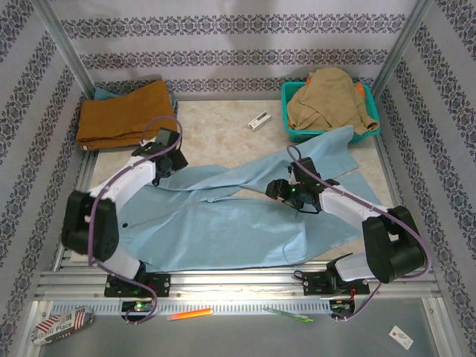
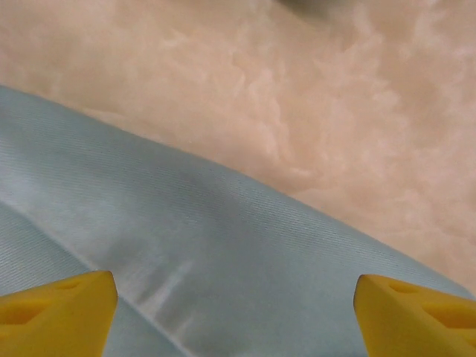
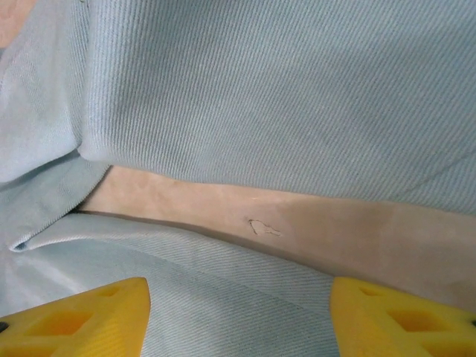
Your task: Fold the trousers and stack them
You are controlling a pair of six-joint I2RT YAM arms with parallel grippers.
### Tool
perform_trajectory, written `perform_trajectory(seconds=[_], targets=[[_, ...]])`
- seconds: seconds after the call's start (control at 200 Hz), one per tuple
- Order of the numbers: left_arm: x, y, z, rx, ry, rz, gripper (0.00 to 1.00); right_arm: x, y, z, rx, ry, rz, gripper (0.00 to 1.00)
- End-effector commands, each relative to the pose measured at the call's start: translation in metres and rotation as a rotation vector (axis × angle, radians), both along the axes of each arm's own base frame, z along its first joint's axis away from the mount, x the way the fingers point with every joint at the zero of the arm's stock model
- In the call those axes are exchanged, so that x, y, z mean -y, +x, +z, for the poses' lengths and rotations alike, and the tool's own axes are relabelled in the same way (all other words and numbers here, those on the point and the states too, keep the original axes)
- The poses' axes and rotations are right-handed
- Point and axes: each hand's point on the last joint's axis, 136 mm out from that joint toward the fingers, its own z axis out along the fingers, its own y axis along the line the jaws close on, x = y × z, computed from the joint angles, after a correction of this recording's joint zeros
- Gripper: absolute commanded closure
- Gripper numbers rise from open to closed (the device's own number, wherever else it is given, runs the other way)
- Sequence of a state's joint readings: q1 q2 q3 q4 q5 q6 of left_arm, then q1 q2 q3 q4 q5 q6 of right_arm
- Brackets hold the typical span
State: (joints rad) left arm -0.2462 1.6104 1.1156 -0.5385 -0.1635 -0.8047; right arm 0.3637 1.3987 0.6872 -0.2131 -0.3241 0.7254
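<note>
Patterned wallpaper closes the walls (image 1: 223, 30) around a pale, mottled beige table (image 1: 216, 123), and on it the trousers (image 1: 223, 216) lie spread almost flat beneath both of my arms, the broad part under my left arm and the long legs running off past my right one. My left gripper (image 1: 171, 162) hangs low over the cloth's far edge with its yellow fingers (image 2: 56, 312) spread wide and nothing between them; just ahead of the fingertips the blue cloth ends and bare table begins. My right gripper (image 1: 277, 190) is likewise spread and empty, hovering over a narrow strip of table between two runs of cloth, which I take to be the fork where the legs part, though from this close I cannot be sure. I judge the folding has not begun: no layer is doubled over, apart from a small curl of hem to the left of my right fingers (image 3: 74, 320). The next move calls for each gripper to drop onto an edge, pinch one layer only, and carry it across without dragging the thin cloth into wrinkles. Well beyond my right gripper stands a teal basket (image 1: 294, 134) holding a tan garment (image 1: 327, 100); beyond my left lies a rust-orange garment (image 1: 123, 115), folded.
</note>
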Motion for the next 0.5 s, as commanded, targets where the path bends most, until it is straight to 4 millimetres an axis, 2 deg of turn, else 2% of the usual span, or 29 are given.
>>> perform_trajectory(seconds=[0.0, 0.21, 0.315, 0.495], targets=[[0.007, -0.011, -0.025, -0.111, -0.030, -0.041, 0.21, -0.001, 0.002, 0.005, 0.019, 0.007, 0.021, 0.35], [0.023, -0.031, -0.030, -0.113, -0.153, 0.026, 0.22, 0.007, 0.000, -0.005, 0.004, -0.001, 0.003, 0.35], [0.032, -0.042, -0.043, -0.129, -0.232, 0.076, 0.22, 0.007, 0.000, -0.007, 0.001, -0.004, 0.000, 0.35], [0.040, -0.041, -0.060, -0.133, -0.299, 0.130, 0.28, 0.008, 0.002, -0.006, 0.007, -0.003, -0.003, 0.35]])
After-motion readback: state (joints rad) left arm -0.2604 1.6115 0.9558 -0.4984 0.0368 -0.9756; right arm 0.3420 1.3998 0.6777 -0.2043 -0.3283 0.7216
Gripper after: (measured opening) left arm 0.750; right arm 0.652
